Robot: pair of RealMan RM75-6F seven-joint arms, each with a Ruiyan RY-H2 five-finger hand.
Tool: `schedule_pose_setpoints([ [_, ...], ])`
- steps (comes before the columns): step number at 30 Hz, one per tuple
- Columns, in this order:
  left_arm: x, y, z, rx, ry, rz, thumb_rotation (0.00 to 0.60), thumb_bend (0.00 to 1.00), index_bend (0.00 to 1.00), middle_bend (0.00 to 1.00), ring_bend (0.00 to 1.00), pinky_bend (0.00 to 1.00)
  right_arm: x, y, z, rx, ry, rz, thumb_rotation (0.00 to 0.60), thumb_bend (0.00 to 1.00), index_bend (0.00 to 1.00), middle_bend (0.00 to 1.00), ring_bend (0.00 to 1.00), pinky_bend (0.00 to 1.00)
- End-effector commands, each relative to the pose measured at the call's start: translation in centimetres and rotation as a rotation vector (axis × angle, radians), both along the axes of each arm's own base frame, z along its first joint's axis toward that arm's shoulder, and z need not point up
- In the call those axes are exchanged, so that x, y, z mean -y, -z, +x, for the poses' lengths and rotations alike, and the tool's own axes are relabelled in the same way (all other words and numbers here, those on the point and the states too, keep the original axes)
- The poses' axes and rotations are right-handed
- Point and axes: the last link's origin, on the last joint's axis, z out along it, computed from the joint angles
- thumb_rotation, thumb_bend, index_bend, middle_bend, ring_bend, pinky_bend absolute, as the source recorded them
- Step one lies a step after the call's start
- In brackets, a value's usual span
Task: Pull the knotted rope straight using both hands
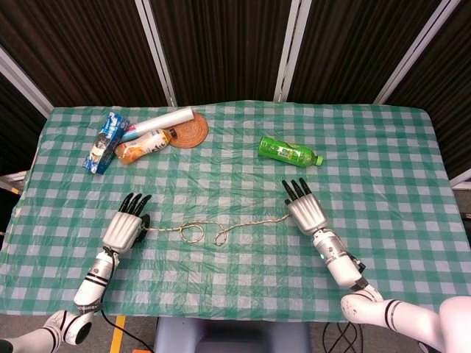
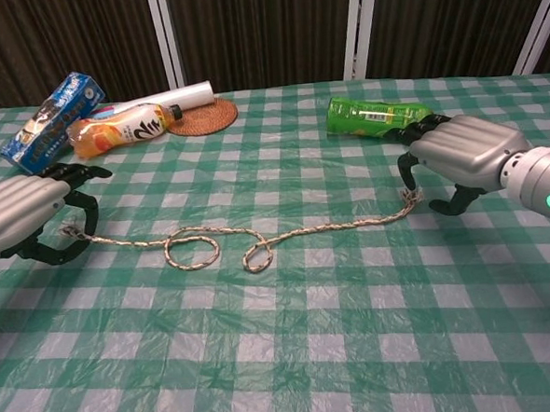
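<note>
Over toward the left edge of the table (image 1: 243, 276), the left hand (image 1: 125, 228) sits palm-down on the rope's (image 2: 332, 229) left end. Its fingers (image 2: 79, 171) curl down around that end, and the chest view suggests the rope runs under them, but I cannot tell whether it is truly pinched or just covered.

Moving right, the rope lies across the middle of the table, nearer the front edge than the back, with two loose loops (image 1: 208, 233) side by side about midway. These are what the pull has to take out.

On the right, the right hand (image 2: 459, 155) hovers just above the frayed right end (image 2: 411, 196). Its fingers are apart and arched, with nothing in them.

My read: the grasp comes first. The right hand should settle thumb and a finger on the cord just inside the fray, not on the tuft. Then both hands pull outward along the rope's line, low and level, slowly, so neither end slips free.

The green bottle (image 1: 288, 152) lies behind the right hand, worth avoiding.
</note>
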Motion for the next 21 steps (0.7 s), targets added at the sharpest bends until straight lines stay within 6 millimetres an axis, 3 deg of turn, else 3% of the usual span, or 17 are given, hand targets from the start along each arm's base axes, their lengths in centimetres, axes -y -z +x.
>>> schedule_pose_setpoints([
  [1,-0.1,0.0,0.0,0.001,0.0,0.001,0.6,0.43,0.61,0.07,0.0,0.02,0.2,0.5,0.2,-0.007,0.0,0.004,0.6,0.44,0.52,0.0,0.0,0.0],
  [11,-0.3,-0.1,-0.1,-0.005,-0.007,0.003,0.6,0.43,0.62,0.07,0.0,0.02,0.7,2.3,0.7,-0.023,0.01,0.03,0.6,0.44,0.53,0.0,0.0,0.0],
  [21,-0.6,-0.2,-0.4,-0.002,-0.022,0.0,0.6,0.43,0.62,0.07,0.0,0.02,1.0,2.7,0.6,-0.033,0.014,0.024,0.6,0.49,0.6,0.0,0.0,0.0],
])
